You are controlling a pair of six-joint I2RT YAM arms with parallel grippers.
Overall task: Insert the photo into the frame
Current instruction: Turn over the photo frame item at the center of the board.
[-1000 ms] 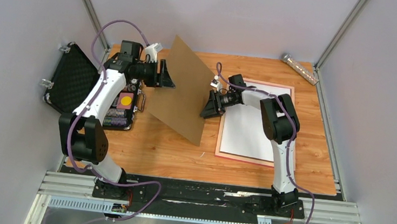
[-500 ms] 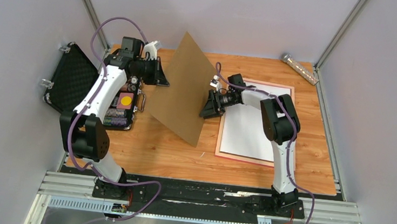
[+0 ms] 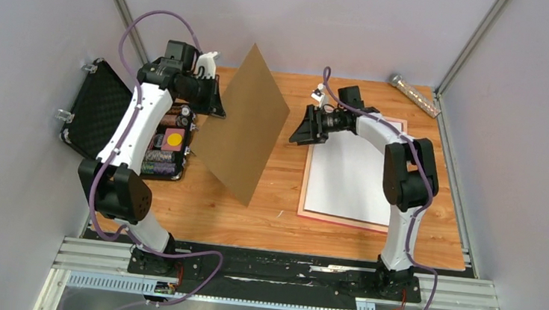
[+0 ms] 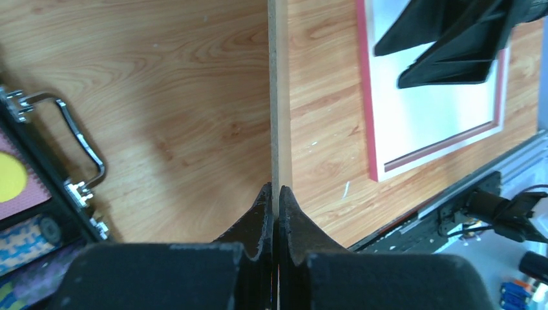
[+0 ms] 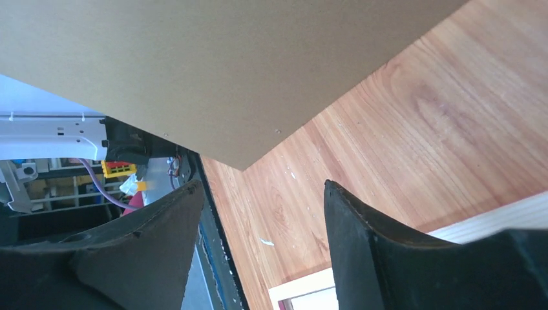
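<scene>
Looking first at what stands in the way, we see a brown board (image 3: 248, 126) held on edge and tilted, its low corner near or on the wooden table (image 3: 282, 201); we cannot tell whether it touches. The left gripper (image 3: 216, 103) is clamped tight on the board's left edge, and its wrist view shows the fingers pinching the thin edge. The right gripper (image 3: 302, 127) hangs just right of the board, jaws spread wide, gripping nothing and clear of the board.

Right of the board the pink frame (image 3: 304, 187) lies flat on the table. A white sheet (image 3: 348, 176) fills it; no print shows, so we cannot tell whether this is the photo. Left of the board sits an open black case (image 3: 98, 117) with small coloured items too small to name. Far right of the board, at the table's back corner, lies a clear tube (image 3: 415, 94).

The right arm covers the frame's far edge, and the board hides the table behind it.
</scene>
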